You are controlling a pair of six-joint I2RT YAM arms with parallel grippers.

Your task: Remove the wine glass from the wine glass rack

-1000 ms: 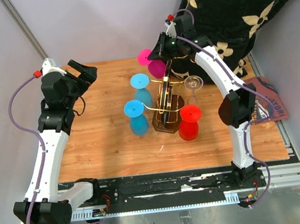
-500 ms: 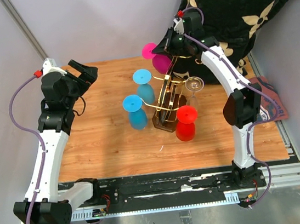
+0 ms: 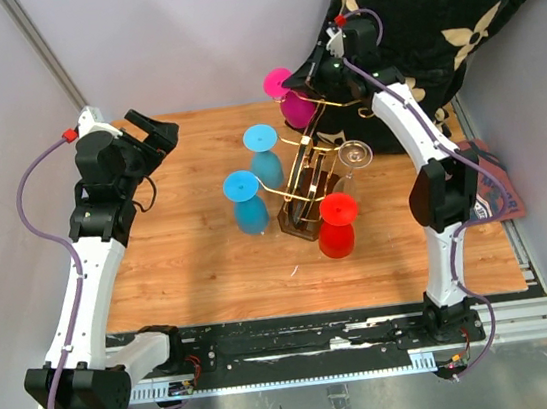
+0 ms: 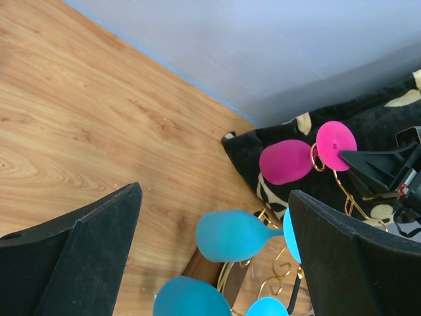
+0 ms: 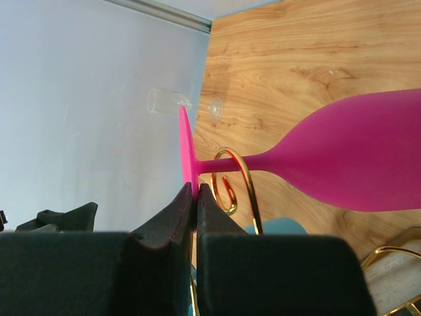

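A magenta wine glass (image 3: 293, 109) hangs bowl-down from a back arm of the gold wire wine glass rack (image 3: 308, 175), which stands on a dark brown base. My right gripper (image 3: 311, 76) is shut on the rim of the glass's round foot (image 5: 186, 155). In the right wrist view the gripper (image 5: 195, 191) pinches the foot edge-on, and the stem of the glass (image 5: 355, 161) still lies inside the gold scroll (image 5: 242, 172). My left gripper (image 3: 148, 130) is open and empty, well left of the rack. The left wrist view shows that gripper (image 4: 214, 194) and the magenta glass (image 4: 286, 161) far ahead.
Two blue glasses (image 3: 262, 156) (image 3: 247, 206), a red glass (image 3: 337, 226) and a clear glass (image 3: 353, 154) also hang on the rack. A black patterned cloth (image 3: 448, 0) lies behind the right arm. A blue glass (image 4: 230, 236) shows between the left fingers.
My right gripper has moved back and to the right with the magenta glass's foot in it. The rack and its hanging glasses have shifted slightly. The left arm has not moved.
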